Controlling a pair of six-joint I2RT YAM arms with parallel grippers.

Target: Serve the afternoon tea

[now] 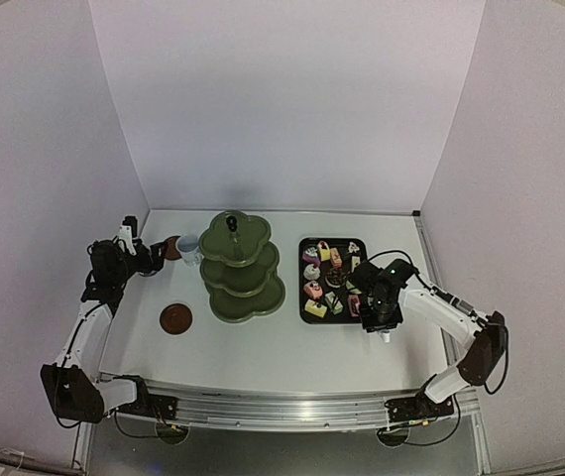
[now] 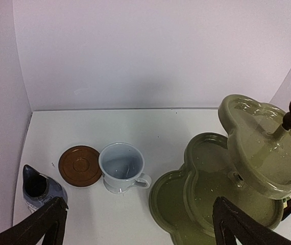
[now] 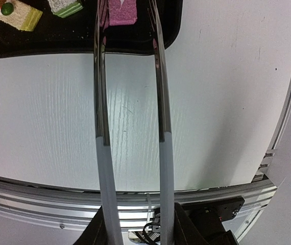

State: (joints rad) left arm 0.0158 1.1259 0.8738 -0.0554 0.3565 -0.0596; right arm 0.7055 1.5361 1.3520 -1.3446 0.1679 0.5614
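At the tray's front right corner, right gripper (image 1: 382,319) pinches tongs (image 3: 102,102) astride a pink cake (image 3: 121,11); stand (image 1: 253,300) bare; left gripper (image 2: 140,220) gapes empty.

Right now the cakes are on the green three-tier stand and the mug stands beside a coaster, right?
No: the stand is bare; the cakes lie on the black tray, as the top external view shows. The mug does stand beside a coaster.
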